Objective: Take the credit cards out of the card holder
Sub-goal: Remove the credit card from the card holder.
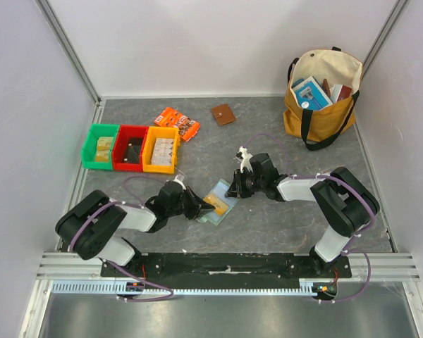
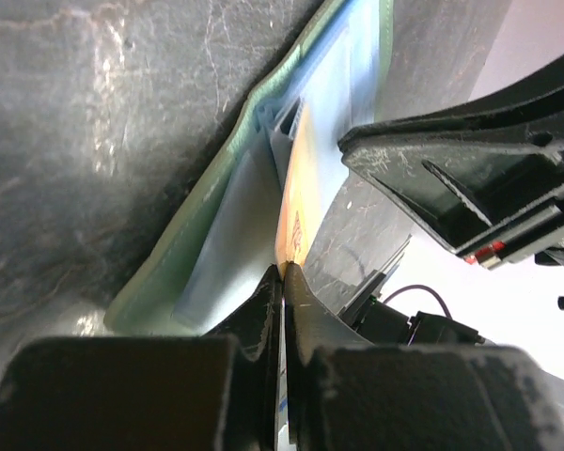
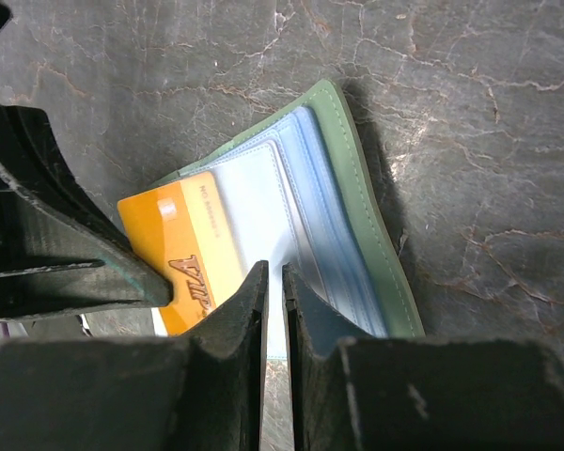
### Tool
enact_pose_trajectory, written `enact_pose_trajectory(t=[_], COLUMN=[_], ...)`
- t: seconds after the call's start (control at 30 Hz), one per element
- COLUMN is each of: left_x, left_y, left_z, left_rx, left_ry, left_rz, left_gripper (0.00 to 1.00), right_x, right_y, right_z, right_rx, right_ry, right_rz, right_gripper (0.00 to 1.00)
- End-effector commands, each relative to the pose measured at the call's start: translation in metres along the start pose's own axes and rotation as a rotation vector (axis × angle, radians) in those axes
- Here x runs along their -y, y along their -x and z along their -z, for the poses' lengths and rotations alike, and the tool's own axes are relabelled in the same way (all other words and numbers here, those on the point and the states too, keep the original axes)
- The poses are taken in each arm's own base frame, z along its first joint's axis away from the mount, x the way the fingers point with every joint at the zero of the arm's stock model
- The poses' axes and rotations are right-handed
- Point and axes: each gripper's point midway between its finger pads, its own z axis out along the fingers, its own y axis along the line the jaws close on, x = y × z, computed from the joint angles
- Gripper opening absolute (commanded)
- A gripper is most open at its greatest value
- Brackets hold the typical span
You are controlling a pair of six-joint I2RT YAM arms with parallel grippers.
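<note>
The card holder [image 1: 221,199] lies open and flat on the table between my grippers; it is pale green with light-blue sleeves [image 3: 301,202]. An orange credit card [image 3: 183,244] sticks partway out of a sleeve at its left side. My left gripper [image 1: 197,209] is shut on that card's edge [image 2: 296,211], with the jaws pinched together at the card [image 2: 286,270]. My right gripper [image 3: 273,274] is shut but for a thin slit, nothing shows between its fingers, and its tips are over the holder's right part [image 1: 234,189]. The holder also shows in the left wrist view [image 2: 216,235].
Green [image 1: 100,146], red [image 1: 130,148] and yellow [image 1: 161,149] bins stand at the back left. An orange printed packet [image 1: 178,122] and a brown square wallet [image 1: 223,114] lie behind. A tan tote bag [image 1: 321,98] stands at the back right.
</note>
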Motion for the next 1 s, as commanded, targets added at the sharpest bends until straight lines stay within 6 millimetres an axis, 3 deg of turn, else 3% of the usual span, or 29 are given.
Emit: enact_pose_trajectory(t=[0.0,0.1,0.23,0.43,0.7,0.87,0.97], left_x=[-0.023,-0.031,-0.026,0.002,0.047,0.067,0.064], left_y=[-0.001,-0.005,-0.005,0.008,0.072,0.125,0.163], left_z=[0.013,0.024,0.04,0.063,0.102,0.134,0.154], left_rx=[0.038,0.043,0.058,0.123,0.234,0.351,0.453], left_ry=[0.073,0.081,0.063,0.013,-0.138,-0.184,-0.165], left_rz=[0.027,0.037,0.006,-0.088,-0.111,-0.143,-0.117], left_gripper=[0.02,0.02,0.02,0.02,0.02,0.02,0.02], right_x=[0.036,0.038,0.03,0.01,-0.016,-0.028,-0.028], right_y=[-0.037,-0.037,-0.029,-0.003,0.029,0.038,0.04], right_z=[-0.002,-0.002,0.0,0.011,0.041,0.062,0.073], right_rx=[-0.094,-0.091,-0.075,-0.021,0.079,0.14,0.165], right_ry=[-0.129,-0.136,-0.115,-0.083,-0.064,-0.059,-0.084], right_rz=[-0.035,-0.031,-0.027,0.003,0.059,0.084,0.099], right_gripper=[0.18,0.18,0.18,0.2,0.29,0.43,0.57])
